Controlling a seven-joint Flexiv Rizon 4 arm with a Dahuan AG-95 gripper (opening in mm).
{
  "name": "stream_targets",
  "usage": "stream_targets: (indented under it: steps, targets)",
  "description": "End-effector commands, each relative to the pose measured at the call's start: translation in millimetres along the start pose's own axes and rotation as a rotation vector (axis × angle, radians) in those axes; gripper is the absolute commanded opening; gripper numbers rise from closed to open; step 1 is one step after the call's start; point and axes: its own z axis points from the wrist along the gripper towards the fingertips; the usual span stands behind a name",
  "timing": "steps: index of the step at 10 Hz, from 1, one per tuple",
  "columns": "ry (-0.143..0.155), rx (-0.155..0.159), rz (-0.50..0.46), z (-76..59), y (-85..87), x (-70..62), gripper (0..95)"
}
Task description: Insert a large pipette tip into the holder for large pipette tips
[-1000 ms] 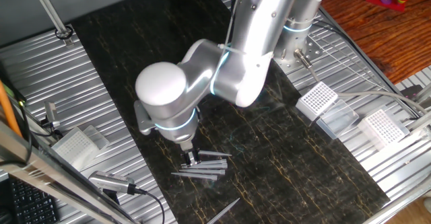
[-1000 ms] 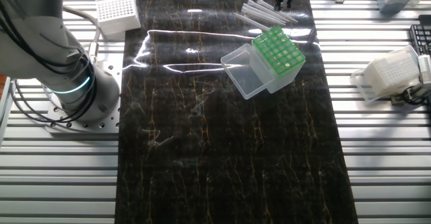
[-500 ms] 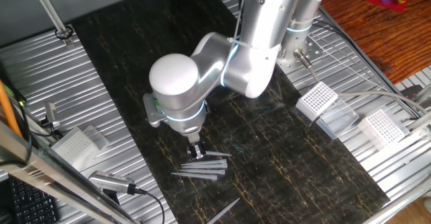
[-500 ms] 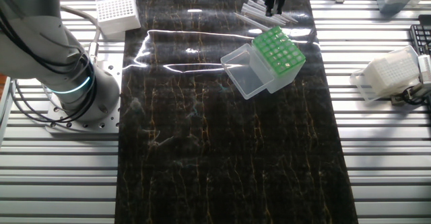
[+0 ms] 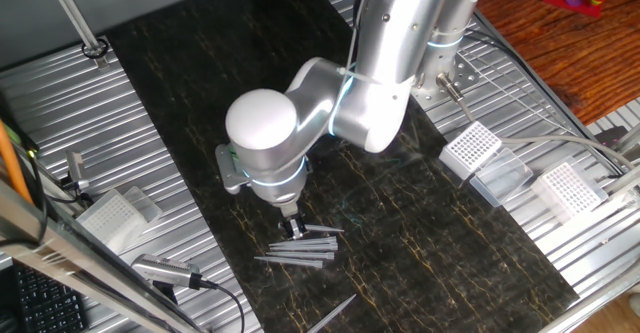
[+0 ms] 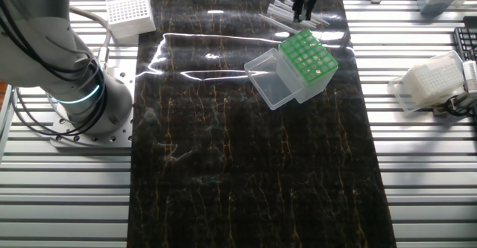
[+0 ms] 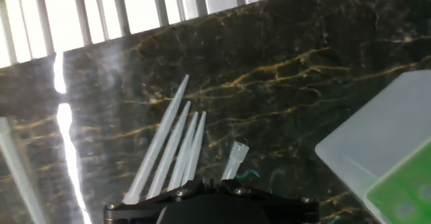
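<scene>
Pincer (image 5: 293, 227) is hanging right over the bunch of long translucent pipette tips (image 5: 298, 250) lying flat on the dark marbled counter (image 5: 450, 243). It's closed, with the fingers showing under the arm's silver wrist. In the hand view, one clear tip (image 7: 234, 159) sits just off the fanned-out tips. The pale grey-blue translucent holder with the green grid top (image 6: 306, 58) and its clear lid flipped open sits close by, a little apart from the pile.
</scene>
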Motion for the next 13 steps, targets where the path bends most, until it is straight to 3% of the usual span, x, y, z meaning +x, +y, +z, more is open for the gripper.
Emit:
stream_targets:
  steps: [1,6,7,11,13]
  targets:
    - [-0.013,0.005,0.003,3.1,-5.4,2.9,0.0]
    - [-0.017,0.005,0.005,3.2,-13.4,4.4,0.0]
    - [-0.017,0.005,0.003,3.3,-13.4,4.4,19.0]
    - [-0.016,0.003,0.008,3.5,-13.4,4.4,19.0]
    - [-0.023,-0.001,0.074,4.6,-13.1,3.6,19.0]
